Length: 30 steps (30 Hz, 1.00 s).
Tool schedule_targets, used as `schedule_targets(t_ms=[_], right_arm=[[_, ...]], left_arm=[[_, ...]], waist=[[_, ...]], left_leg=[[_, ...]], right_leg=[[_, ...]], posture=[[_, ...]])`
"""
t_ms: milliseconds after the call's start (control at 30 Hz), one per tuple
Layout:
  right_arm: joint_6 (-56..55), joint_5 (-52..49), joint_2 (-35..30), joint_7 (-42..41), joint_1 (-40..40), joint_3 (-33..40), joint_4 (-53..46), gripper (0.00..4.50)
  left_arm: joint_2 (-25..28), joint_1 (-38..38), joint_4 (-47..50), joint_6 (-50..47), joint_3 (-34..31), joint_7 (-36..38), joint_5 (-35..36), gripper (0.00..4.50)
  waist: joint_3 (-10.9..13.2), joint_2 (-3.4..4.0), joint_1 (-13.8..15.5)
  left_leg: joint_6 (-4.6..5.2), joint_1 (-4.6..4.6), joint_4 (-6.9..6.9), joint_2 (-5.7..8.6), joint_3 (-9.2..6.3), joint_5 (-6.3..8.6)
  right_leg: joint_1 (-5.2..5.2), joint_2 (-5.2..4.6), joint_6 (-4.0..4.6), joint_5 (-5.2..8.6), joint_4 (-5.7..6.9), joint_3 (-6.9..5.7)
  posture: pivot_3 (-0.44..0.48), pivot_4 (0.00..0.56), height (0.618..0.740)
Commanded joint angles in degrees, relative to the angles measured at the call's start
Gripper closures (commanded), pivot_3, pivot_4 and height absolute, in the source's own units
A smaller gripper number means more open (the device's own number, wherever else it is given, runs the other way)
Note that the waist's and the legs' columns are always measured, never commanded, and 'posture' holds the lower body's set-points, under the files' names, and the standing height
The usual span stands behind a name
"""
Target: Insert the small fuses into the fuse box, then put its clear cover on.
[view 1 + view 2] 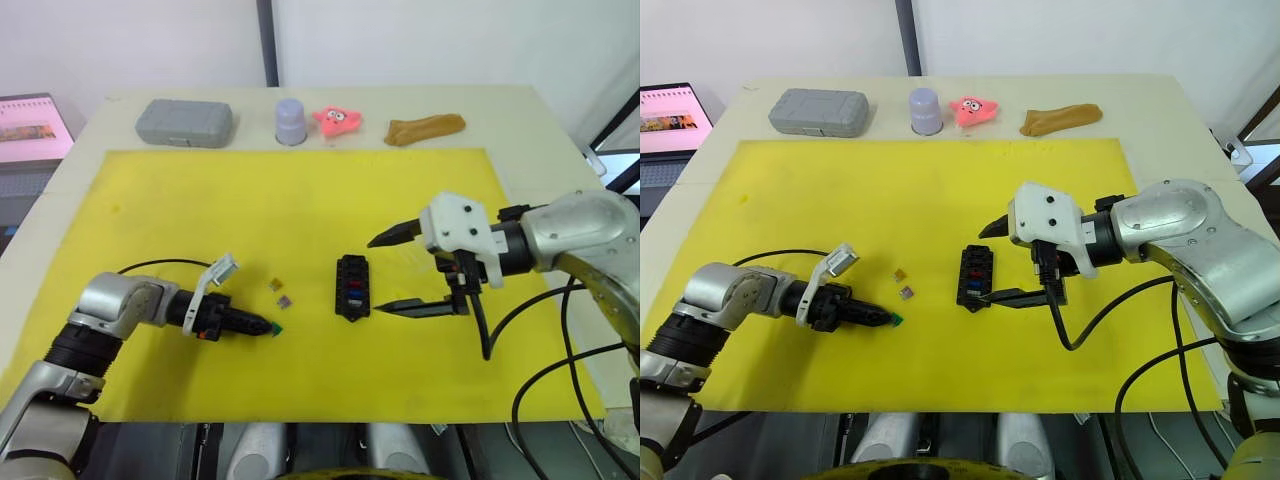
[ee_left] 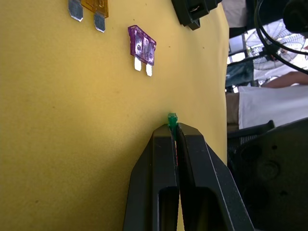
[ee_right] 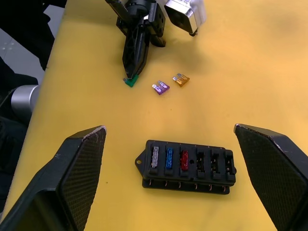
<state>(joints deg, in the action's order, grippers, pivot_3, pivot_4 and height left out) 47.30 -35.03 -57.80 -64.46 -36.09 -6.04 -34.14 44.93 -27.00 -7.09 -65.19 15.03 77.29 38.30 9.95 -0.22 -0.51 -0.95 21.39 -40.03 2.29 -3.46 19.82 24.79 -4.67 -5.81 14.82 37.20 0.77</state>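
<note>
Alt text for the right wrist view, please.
The right gripper, open wide, hangs over the black fuse box, which holds grey, blue and red fuses with three slots empty. Beyond it on the yellow mat, the left gripper pinches a green fuse beside loose purple and orange ones.

Left gripper [image 1: 268, 327] pinched closed, low, arm extended; right gripper [image 1: 388, 272] spread wide, wrist level.
</note>
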Motion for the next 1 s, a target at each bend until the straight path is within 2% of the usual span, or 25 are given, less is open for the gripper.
schedule_targets(t_ms=[33, 133, 233, 400, 600, 700, 800, 900, 1000], right_arm=[[-0.2, -0.1, -0.1, 0.2, -1.4, 0.6, -0.8, 0.00], [0.7, -0.8, 0.0, 0.6, -1.3, 1.0, -0.7, 0.00], [3.7, -2.6, 0.1, 1.8, -1.1, 2.3, -0.3, 0.00], [14.4, -10.7, 3.0, 6.7, -3.9, 5.6, 2.0, 0.00], [31.6, -23.9, 12.4, 16.1, -14.1, 10.1, 9.0, 0.00], [38.1, -29.3, 16.9, 20.1, -16.7, 12.2, 12.1, 0.00], [41.9, -32.5, 20.3, 23.9, -17.7, 13.6, 13.7, 0.78], [44.6, -35.1, 23.4, 27.8, -18.8, 15.0, 15.5, 2.21], [45.2, -37.5, 25.1, 31.6, -19.3, 15.3, 17.4, 2.21]], left_arm=[[0.0, 1.5, 0.3, 0.1, 0.5, -1.6, -1.5, 4.48], [0.5, 1.8, 3.3, 1.2, -2.7, -1.4, 0.1, 4.48], [0.1, 0.9, 6.7, 2.2, -8.7, -1.8, 3.3, 4.48], [-0.5, -4.6, 13.8, 3.3, -18.5, -4.3, 9.4, 4.48], [-0.9, -9.0, 20.7, 2.9, -20.2, -5.9, 13.7, 4.48], [-1.9, -11.0, 21.6, 4.3, -19.8, -6.6, 14.1, 4.48], [-2.2, -11.3, 21.2, 6.2, -18.8, -6.5, 13.1, 4.50], [-2.5, -11.8, 21.2, 7.1, -18.4, -6.7, 13.2, 4.50], [-2.7, -12.1, 21.5, 7.6, -18.1, -6.9, 13.3, 4.50]], waist=[[0.0, 0.00, 0.0], [0.0, 0.00, 0.0], [0.0, -0.06, 0.0], [0.1, -0.14, -0.1], [0.1, -0.11, -0.4], [0.1, -0.12, -0.2], [0.1, -0.12, -0.1], [0.1, -0.12, -0.3], [0.1, -0.12, -0.3]], left_leg=[[0.00, 0.00, 0.00, 0.00, 0.00, 0.00], [0.00, 0.00, 0.00, 0.00, 0.00, 0.00], [-0.05, 0.03, 0.00, -0.01, -0.02, -0.02], [-0.26, 0.10, -0.01, -0.03, -0.06, -0.14], [-0.27, 0.06, 0.06, -0.06, -0.03, -0.15], [-0.31, 0.11, 0.06, -0.09, -0.05, -0.17], [-0.32, 0.12, 0.05, -0.05, -0.05, -0.17], [-0.31, 0.12, 0.05, -0.03, -0.02, -0.17], [-0.31, 0.12, 0.05, -0.05, -0.02, -0.17]], right_leg=[[0.00, 0.00, 0.00, 0.00, 0.00, 0.00], [0.00, 0.00, 0.00, 0.00, 0.00, 0.00], [0.02, -0.01, 0.00, 0.00, -0.01, 0.00], [0.05, -0.12, 0.00, 0.00, -0.05, 0.03], [0.10, -0.10, 0.00, 0.00, -0.04, 0.07], [0.15, -0.06, 0.00, 0.00, -0.02, 0.06], [0.14, -0.07, 0.01, 0.00, -0.02, 0.06], [0.15, -0.06, 0.01, 0.00, -0.02, 0.07], [0.17, -0.01, 0.01, 0.00, 0.00, 0.07]], posture=[[0.000, 0.150, 0.740], [0.000, 0.150, 0.740], [0.000, 0.150, 0.740], [0.000, 0.150, 0.740], [0.000, 0.150, 0.740], [0.000, 0.150, 0.740], [0.000, 0.150, 0.740], [0.000, 0.150, 0.740], [0.000, 0.150, 0.740]])
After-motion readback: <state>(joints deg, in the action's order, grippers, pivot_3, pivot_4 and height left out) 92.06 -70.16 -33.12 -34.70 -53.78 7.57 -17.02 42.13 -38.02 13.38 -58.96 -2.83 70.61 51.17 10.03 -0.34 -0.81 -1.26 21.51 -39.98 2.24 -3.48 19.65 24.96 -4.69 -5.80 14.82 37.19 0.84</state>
